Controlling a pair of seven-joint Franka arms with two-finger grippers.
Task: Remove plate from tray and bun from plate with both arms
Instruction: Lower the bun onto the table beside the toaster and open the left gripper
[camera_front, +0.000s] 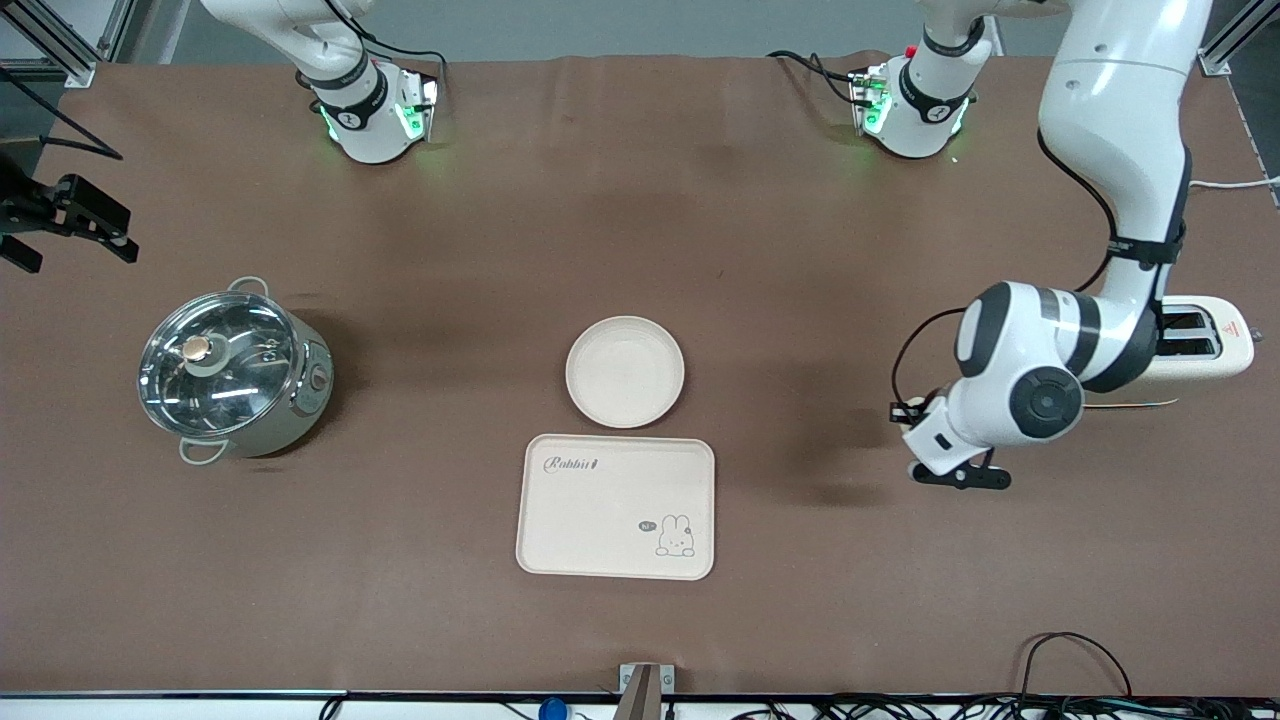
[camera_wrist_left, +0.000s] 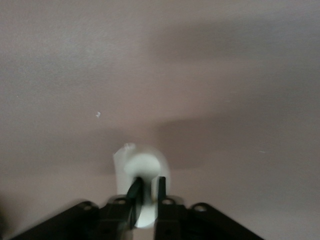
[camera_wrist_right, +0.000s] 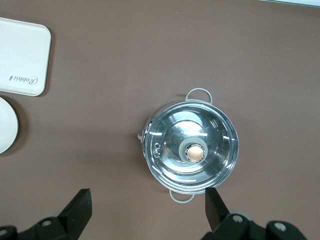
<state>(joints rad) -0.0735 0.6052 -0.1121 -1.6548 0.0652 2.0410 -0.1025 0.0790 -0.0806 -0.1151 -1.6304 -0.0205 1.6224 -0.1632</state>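
The round cream-white plate (camera_front: 624, 370) lies on the table's middle, just farther from the front camera than the rabbit tray; its edge shows in the right wrist view (camera_wrist_right: 6, 125). My left gripper (camera_front: 958, 474) hangs over bare table between the plate and the toaster. In the left wrist view it (camera_wrist_left: 148, 183) is shut on a small pale lump, the bun (camera_wrist_left: 145, 167). The bun is hidden in the front view. My right gripper (camera_front: 70, 215) is up over the table's edge at the right arm's end, beside the pot. It (camera_wrist_right: 147, 197) is open and empty.
A rectangular cream tray with a rabbit drawing (camera_front: 616, 507) lies next to the plate, nearer the front camera. A steel pot with a glass lid (camera_front: 235, 372) stands toward the right arm's end. A cream toaster (camera_front: 1205, 345) stands at the left arm's end, partly under the left arm.
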